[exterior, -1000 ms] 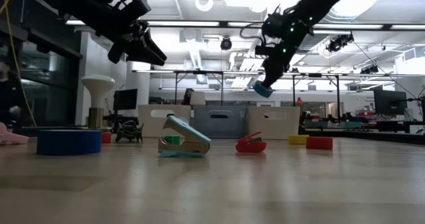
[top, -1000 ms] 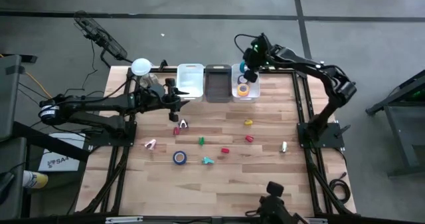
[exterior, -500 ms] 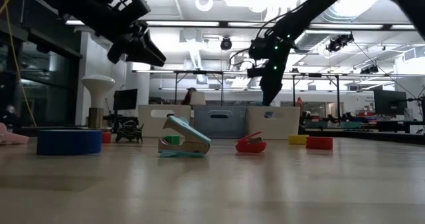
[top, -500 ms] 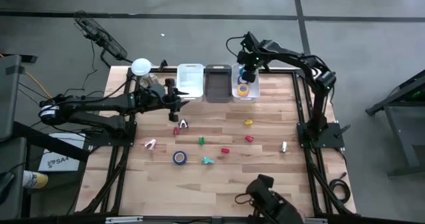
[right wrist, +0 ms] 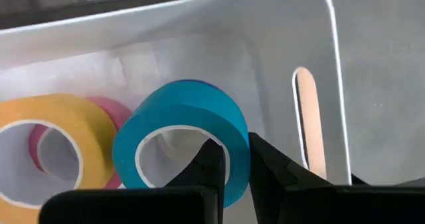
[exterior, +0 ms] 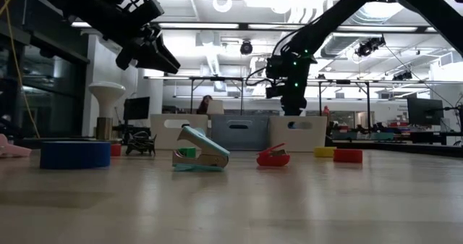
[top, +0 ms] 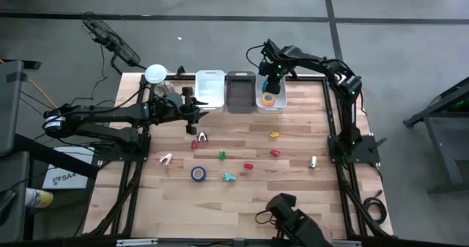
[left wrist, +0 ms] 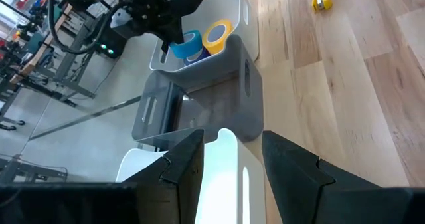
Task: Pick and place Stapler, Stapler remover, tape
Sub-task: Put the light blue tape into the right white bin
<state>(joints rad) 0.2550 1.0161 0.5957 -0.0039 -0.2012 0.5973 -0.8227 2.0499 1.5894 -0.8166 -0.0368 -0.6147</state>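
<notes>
The right gripper (right wrist: 229, 167) hung over the white bin (top: 281, 100) at the far right of the bin row, its fingers (right wrist: 207, 163) pinched on the wall of a blue tape roll (right wrist: 182, 134) beside a yellow tape roll (right wrist: 46, 141) already inside. To finish well, it likely needed to lower the roll clear of the yellow one and the rim before parting. The left gripper (left wrist: 229, 159), half open and empty, waited over the leftmost white bin (top: 210, 87); another blue tape roll (top: 198, 174) lay on the counter (top: 293, 174).
</notes>
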